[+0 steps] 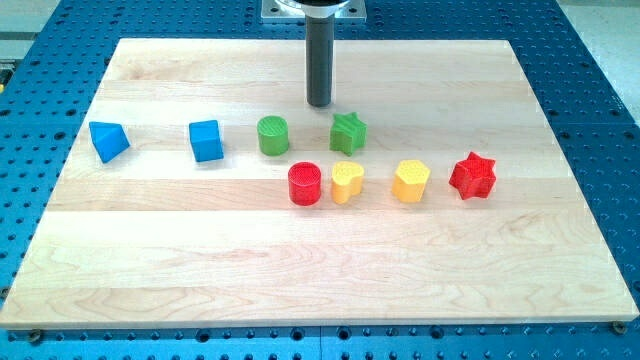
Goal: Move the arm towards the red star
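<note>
The red star [472, 176] lies on the wooden board [200, 260] at the view's right. My tip [319, 104] stands near the top middle of the board, well to the left of and above the red star. The tip is just up and left of the green star [348, 132] and up and right of the green cylinder [273, 135], touching neither.
A red cylinder [305, 184], a yellow heart [347, 182] and a yellow block [411, 181] lie in a row left of the red star. A blue cube [206, 140] and a blue triangle [108, 141] lie at the left. The board's edges border a blue perforated table.
</note>
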Available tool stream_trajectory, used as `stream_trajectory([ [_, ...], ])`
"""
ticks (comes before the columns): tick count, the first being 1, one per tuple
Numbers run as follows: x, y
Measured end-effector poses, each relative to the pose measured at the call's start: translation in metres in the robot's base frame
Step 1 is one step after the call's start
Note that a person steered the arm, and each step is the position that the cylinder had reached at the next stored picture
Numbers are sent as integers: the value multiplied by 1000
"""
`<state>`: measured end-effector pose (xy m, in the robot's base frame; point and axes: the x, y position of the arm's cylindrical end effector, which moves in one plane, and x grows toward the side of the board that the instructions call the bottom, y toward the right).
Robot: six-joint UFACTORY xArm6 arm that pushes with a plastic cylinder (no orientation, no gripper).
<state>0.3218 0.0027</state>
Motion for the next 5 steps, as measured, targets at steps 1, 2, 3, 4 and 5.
stream_trajectory([
  [1,-7,0],
  [2,-17,15],
  [3,-17,52],
  [4,2,132],
  [5,52,206],
])
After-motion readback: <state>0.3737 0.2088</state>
